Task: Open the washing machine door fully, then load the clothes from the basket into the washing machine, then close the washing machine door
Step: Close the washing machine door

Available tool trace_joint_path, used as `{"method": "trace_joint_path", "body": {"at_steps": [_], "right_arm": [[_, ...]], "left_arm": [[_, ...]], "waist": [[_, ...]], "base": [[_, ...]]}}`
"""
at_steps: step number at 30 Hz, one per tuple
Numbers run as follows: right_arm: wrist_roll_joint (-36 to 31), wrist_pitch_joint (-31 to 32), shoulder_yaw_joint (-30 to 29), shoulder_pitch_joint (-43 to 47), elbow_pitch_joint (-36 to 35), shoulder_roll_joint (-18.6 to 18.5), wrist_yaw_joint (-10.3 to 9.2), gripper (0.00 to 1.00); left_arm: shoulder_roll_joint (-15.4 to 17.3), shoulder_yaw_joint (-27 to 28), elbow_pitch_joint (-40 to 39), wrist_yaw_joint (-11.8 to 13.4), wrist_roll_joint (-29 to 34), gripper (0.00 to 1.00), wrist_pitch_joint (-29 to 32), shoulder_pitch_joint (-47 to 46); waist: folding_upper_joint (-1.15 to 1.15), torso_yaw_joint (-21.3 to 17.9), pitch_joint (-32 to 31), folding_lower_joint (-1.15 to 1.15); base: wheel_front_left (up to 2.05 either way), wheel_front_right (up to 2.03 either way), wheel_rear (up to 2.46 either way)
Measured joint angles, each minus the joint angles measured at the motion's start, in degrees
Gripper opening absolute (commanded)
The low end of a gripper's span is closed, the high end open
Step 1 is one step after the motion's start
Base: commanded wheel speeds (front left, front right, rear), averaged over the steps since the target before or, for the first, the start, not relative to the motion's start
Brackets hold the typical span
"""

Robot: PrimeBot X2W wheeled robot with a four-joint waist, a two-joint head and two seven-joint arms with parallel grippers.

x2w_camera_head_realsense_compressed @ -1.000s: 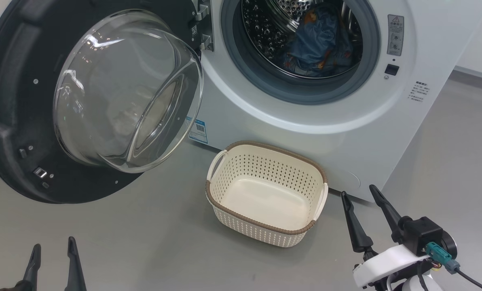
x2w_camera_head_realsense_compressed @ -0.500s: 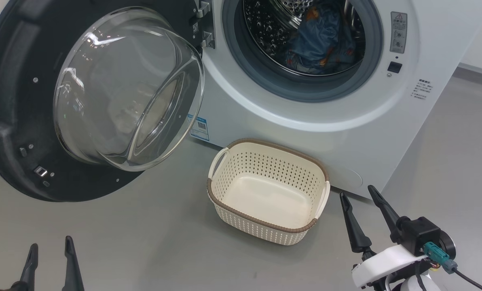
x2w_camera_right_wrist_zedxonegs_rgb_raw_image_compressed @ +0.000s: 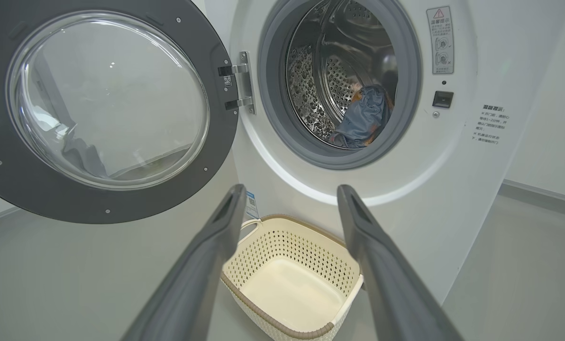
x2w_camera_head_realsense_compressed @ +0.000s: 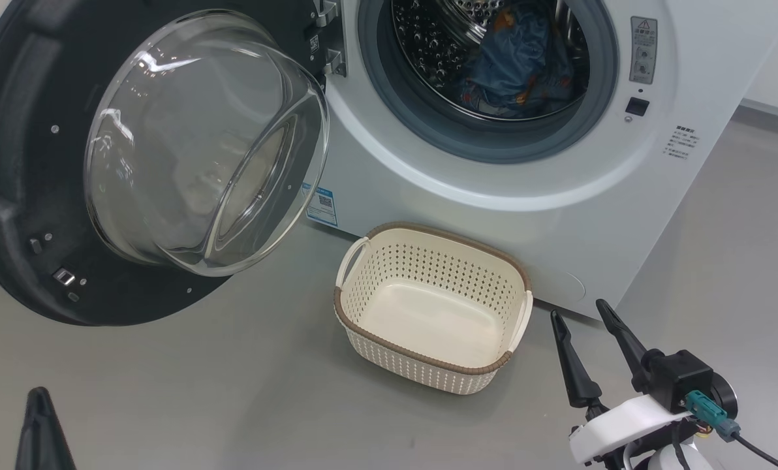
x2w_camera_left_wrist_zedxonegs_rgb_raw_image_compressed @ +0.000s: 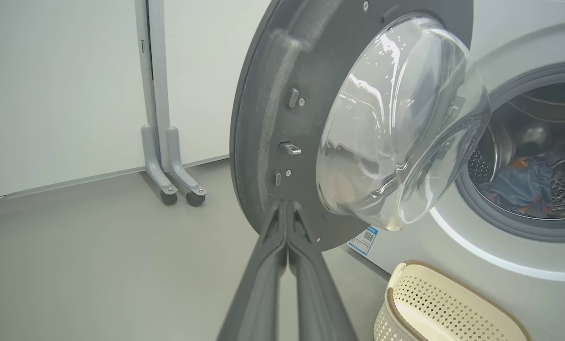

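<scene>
My left pincer (x2w_camera_left_wrist_zedxonegs_rgb_raw_image_compressed: 287, 206) is pinched shut on nothing, good for pushing, I think, the big round black glass-bowled door (x2w_camera_left_wrist_zedxonegs_rgb_raw_image_compressed: 263, 118), which hangs wide open; my right pincer (x2w_camera_head_realsense_compressed: 578, 311) gapes near the bare cream plastic basket (x2w_camera_head_realsense_compressed: 421, 365); the light blue clothes (x2w_camera_head_realsense_compressed: 519, 65) lie in the big white washing machine (x2w_camera_head_realsense_compressed: 493, 215).

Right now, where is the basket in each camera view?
Head view: basket lower centre, before the washer.
Left wrist view: basket bottom right corner, cut off.
Right wrist view: basket bottom centre.
Shared landmark: blue sticker just up-left of it.
</scene>
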Motion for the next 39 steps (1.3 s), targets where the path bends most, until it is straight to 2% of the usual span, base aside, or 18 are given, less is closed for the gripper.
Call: {"method": "trace_joint_path", "body": {"at_steps": [11, 20, 30, 33, 39], "right_arm": [[0.05, 0.0, -0.03, -0.06, -0.09, -0.01, 0.0, 1.0], [0.12, 0.0, 0.81, -1.44, -0.24, -0.32, 0.0, 1.0], [0.49, 0.0, 1.33, -2.55, -0.29, -1.22, 0.0, 1.0], [0.54, 0.0, 1.4, -2.65, -0.29, -1.31, 0.0, 1.0], [0.54, 0.0, 1.81, -3.85, -0.35, -1.86, 0.0, 1.0]], "left_arm": [[-0.42, 7.72, -0.7, -2.99, -7.2, 0.0, 0.0, -6.03], [2.91, 12.59, 0.24, -3.94, -14.82, 0.0, 0.05, -14.1], [7.69, 17.46, 5.61, -4.01, -26.53, 0.0, 7.72, -23.68], [8.75, 18.28, 7.0, -4.02, -28.29, 0.0, 9.28, -25.29], [11.14, 21.79, 12.47, -3.83, -34.9, 0.0, 14.06, -30.05]], "waist": [[0.0, -0.42, 0.86, 0.0], [0.0, -1.53, 2.37, 0.0], [0.0, -3.28, 4.27, 0.0], [0.0, -3.62, 4.71, 0.0], [0.0, -4.72, 6.07, 0.0]], "base": [[0.0, 0.0, 0.0], [0.0, 0.0, 0.0], [0.0, 0.0, 0.0], [0.0, 0.0, 0.0], [0.0, 0.0, 0.0]]}}
